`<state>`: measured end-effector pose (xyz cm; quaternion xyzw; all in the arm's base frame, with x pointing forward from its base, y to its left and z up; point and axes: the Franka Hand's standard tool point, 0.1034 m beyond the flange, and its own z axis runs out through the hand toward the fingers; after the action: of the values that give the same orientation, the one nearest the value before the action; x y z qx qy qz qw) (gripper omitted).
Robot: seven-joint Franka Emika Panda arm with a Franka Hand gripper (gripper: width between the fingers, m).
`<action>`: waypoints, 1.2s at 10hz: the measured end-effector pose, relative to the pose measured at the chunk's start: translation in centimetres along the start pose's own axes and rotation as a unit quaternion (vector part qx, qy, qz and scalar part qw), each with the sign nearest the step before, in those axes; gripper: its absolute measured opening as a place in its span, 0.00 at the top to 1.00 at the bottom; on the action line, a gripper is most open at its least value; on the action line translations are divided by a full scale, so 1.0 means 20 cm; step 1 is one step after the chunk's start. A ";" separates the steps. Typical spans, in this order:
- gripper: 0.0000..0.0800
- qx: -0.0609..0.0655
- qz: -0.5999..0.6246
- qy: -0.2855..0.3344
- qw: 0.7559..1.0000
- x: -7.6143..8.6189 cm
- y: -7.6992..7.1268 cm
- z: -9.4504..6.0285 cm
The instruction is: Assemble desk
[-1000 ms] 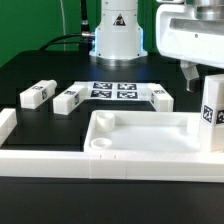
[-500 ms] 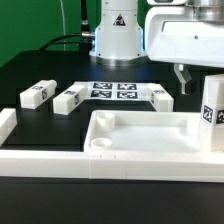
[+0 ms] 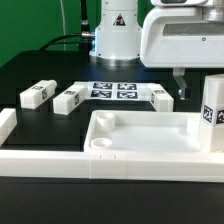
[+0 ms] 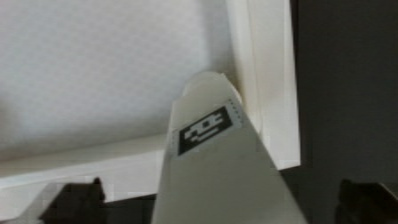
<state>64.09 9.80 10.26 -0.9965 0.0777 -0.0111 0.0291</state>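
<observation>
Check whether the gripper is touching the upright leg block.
Apart. The wrist view shows the gripper open, a gap between each fingertip and the upright leg block.

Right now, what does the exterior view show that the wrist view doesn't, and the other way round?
Exterior only: three leg blocks lying flat, the marker board among them, the arm's base and the white border rail. Wrist only: the dark fingertips of the gripper, standing wide apart and holding nothing. Both: the tabletop and, apparently the same one in each, the upright leg block at its rim, tag showing.
</observation>
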 end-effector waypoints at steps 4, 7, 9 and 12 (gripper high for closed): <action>0.19 -0.019 -0.142 0.002 0.990 0.00 0.00 0.00; 0.22 -0.028 -0.236 0.002 0.971 0.01 0.00 -0.01; 0.44 -0.028 -0.235 0.002 0.972 0.01 0.00 -0.01; 0.64 -0.027 -0.224 0.002 0.974 0.01 0.00 -0.01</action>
<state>64.33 9.71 10.46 -0.9890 -0.1467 -0.0174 -0.0015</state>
